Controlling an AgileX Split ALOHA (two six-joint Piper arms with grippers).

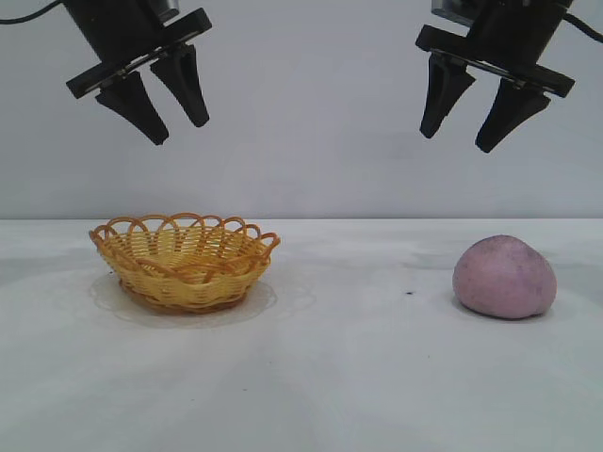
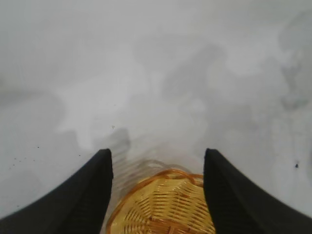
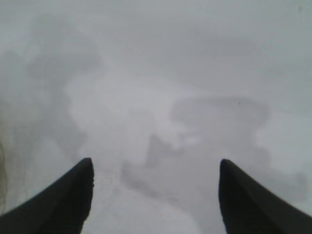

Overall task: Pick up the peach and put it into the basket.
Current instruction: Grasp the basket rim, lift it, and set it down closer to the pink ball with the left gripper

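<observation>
We see open tabletop point(image 1: 358, 358) between basket point(image 1: 185, 261) and peach point(image 1: 504, 277), which sit well apart. Air above both is clear up to the raised grippers.

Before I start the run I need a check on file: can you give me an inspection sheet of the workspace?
Surface: white table, a small dark speck near the peach.
Job's things: peach on the table at right; basket at left, upright, nothing in it.
Clutter: nothing seen.
Grippers: left gripper open above the basket; right gripper open above the peach; both hold nothing.
Cables: dark cable at the left arm.
Surroundings: plain grey wall.
</observation>
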